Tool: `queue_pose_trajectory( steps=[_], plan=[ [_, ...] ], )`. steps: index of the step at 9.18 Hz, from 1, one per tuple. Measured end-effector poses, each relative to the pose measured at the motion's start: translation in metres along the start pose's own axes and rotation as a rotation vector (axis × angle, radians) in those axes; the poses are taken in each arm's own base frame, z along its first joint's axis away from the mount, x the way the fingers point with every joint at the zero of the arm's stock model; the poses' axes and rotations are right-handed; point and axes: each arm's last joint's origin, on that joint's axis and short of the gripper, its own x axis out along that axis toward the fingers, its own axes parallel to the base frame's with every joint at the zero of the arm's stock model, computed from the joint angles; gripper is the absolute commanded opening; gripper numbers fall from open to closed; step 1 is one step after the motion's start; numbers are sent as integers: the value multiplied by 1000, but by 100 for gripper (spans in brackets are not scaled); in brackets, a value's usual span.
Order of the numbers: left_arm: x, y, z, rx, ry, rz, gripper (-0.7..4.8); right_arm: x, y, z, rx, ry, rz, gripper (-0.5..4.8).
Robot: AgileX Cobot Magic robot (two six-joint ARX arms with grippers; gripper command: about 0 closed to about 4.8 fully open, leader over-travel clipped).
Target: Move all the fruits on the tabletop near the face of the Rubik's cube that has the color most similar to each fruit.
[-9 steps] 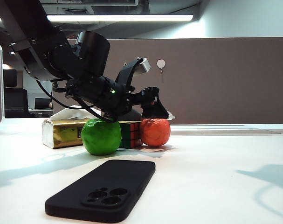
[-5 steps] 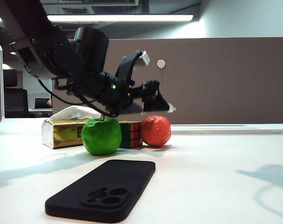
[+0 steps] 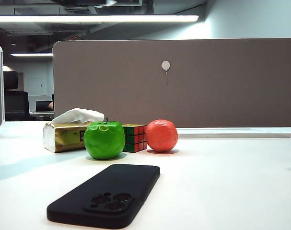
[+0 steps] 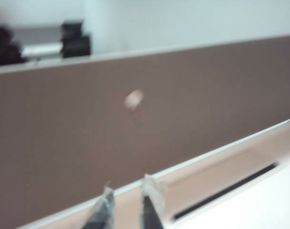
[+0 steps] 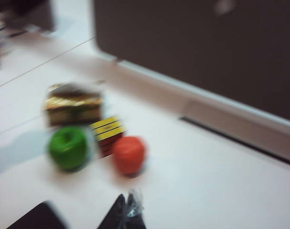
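Wrist views show left gripper [image 4: 127, 202] nearly closed, empty; right gripper [image 5: 127, 212] together, above tabletop [image 5: 207, 181].

Pretty standard open-plan office back there. A grey-brown fabric partition [image 3: 183, 81] runs along the far edge of the white desk, with a small white hexagonal pin [image 3: 166, 65] stuck in it. Long fluorescent strip light [image 3: 97, 18] glowing on the ceiling, pale wall off to the right. Off to the left it's dim, with a dark office chair [image 3: 13, 103] and more desks behind.
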Motion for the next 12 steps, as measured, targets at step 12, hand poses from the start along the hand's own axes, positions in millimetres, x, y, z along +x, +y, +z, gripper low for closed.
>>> queue_pose_trajectory(
  steps=[12],
  plan=[
    [-216, -11, -15, -33, 170, 289, -6, -59, -16, -75, -105, -135, -209, -1]
  ],
)
